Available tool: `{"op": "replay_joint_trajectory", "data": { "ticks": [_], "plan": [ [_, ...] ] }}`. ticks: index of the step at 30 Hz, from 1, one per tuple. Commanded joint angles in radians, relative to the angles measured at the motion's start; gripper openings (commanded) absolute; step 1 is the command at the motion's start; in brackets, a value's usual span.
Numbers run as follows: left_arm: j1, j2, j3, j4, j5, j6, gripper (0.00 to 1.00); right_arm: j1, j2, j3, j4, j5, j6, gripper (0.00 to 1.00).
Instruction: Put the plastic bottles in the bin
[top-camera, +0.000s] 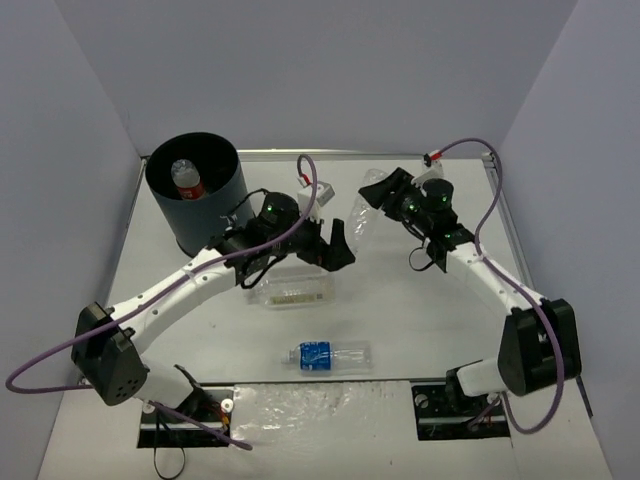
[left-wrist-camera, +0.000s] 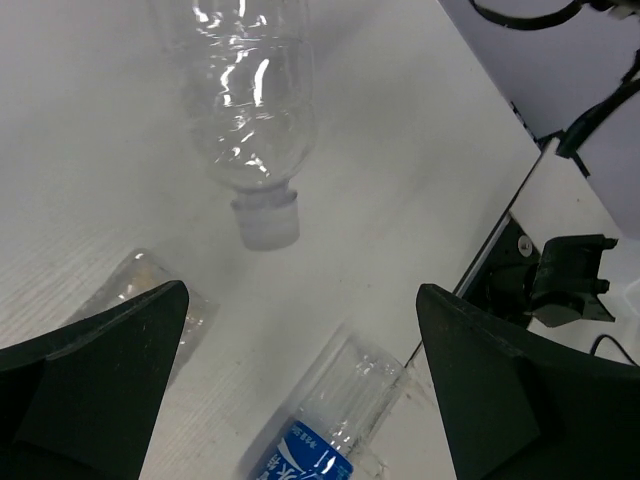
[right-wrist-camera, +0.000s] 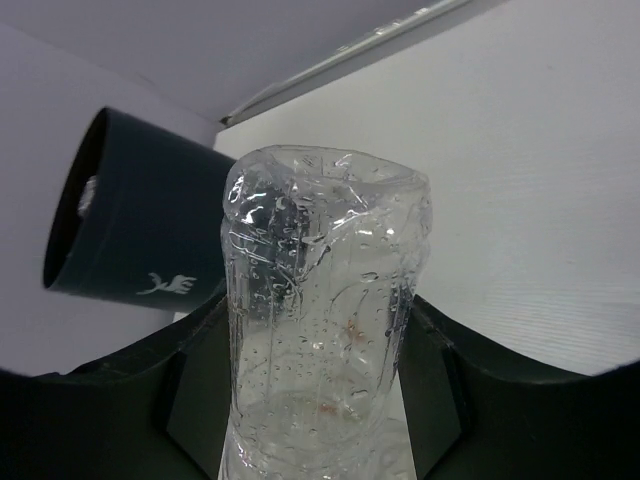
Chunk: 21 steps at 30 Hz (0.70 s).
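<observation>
The dark bin (top-camera: 205, 215) stands at the far left with a red-labelled bottle (top-camera: 187, 180) inside it. My right gripper (top-camera: 374, 197) is shut on a plain clear bottle (top-camera: 361, 222) and holds it above the table. In the right wrist view the gripper (right-wrist-camera: 315, 365) clamps this bottle (right-wrist-camera: 325, 270), with the bin (right-wrist-camera: 130, 220) beyond it. My left gripper (top-camera: 337, 248) is open and empty, close to the held bottle. A wide ribbed bottle (top-camera: 290, 291) and a blue-labelled bottle (top-camera: 330, 355) lie on the table. The left wrist view shows the open gripper (left-wrist-camera: 300, 300), the blue-labelled bottle (left-wrist-camera: 330, 420), the ribbed one (left-wrist-camera: 135, 275) and the held one (left-wrist-camera: 250, 110).
Grey walls close in the table (top-camera: 420, 320) on the left, back and right. The right arm's base (left-wrist-camera: 565, 280) sits at the near edge. Purple cables (top-camera: 310, 180) loop over both arms.
</observation>
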Motion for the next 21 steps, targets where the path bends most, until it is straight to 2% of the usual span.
{"op": "replay_joint_trajectory", "data": {
  "ticks": [1, 8, 12, 18, 20, 21],
  "plan": [
    [-0.092, -0.018, 0.107, 0.064, -0.138, 0.022, 0.97, 0.117, -0.200, 0.006, 0.023, 0.077, -0.022, 0.22],
    [-0.144, 0.026, 0.103, 0.144, -0.153, -0.036, 0.97, 0.255, -0.360, -0.019, -0.116, 0.236, -0.031, 0.22],
    [-0.158, 0.012, 0.073, 0.189, -0.189, -0.063, 0.97, 0.288, -0.397, -0.055, -0.129, 0.218, -0.015, 0.22],
    [-0.161, -0.004, 0.087, 0.164, -0.271, -0.052, 0.97, 0.350, -0.421, -0.066, -0.163, 0.217, -0.045, 0.22],
    [-0.161, -0.009, 0.086, 0.168, -0.274, -0.044, 0.90, 0.371, -0.422, -0.067, -0.166, 0.232, -0.059, 0.23],
    [-0.161, -0.011, 0.086, 0.169, -0.277, -0.041, 0.81, 0.382, -0.422, -0.069, -0.161, 0.236, -0.065, 0.23]
  ]
}}
